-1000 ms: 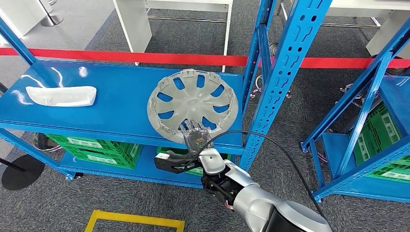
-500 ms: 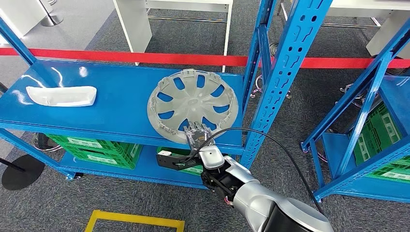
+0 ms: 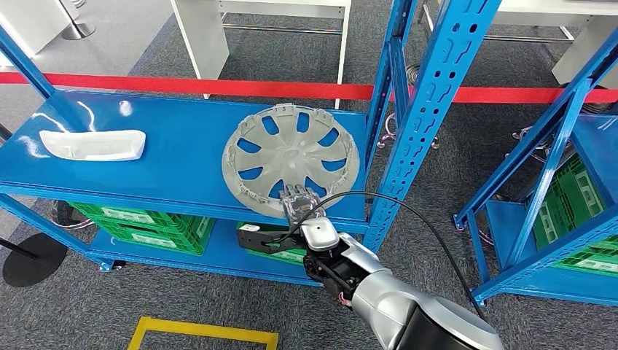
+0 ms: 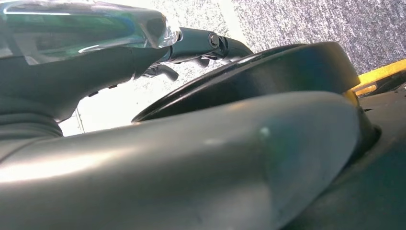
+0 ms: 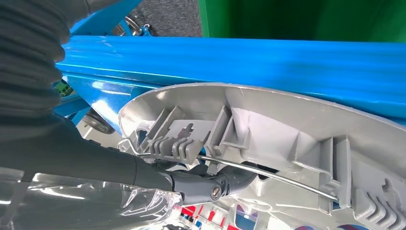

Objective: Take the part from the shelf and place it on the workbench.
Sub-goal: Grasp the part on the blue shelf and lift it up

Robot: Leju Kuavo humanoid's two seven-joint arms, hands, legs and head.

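A grey wheel cover lies flat, ribbed side up, on the blue shelf, its near rim at the shelf's front edge. My right hand is at that near rim with its fingers curled over it. The thumb reaches out sideways below the shelf's front edge. In the right wrist view a dark finger hooks into the wheel cover just behind its clips and wire ring. My left hand hangs beside dark body parts, and how its fingers lie is unclear.
A white moulded part lies at the shelf's left end. Green crates stand on the lower shelf. A blue upright rises right of the wheel cover. A second rack stands to the right, and yellow floor tape lies in front.
My right hand's fingers, stretched onto the wheel cover's spokes a second ago, have curled down over its near rim. The wheel cover has stayed in place.
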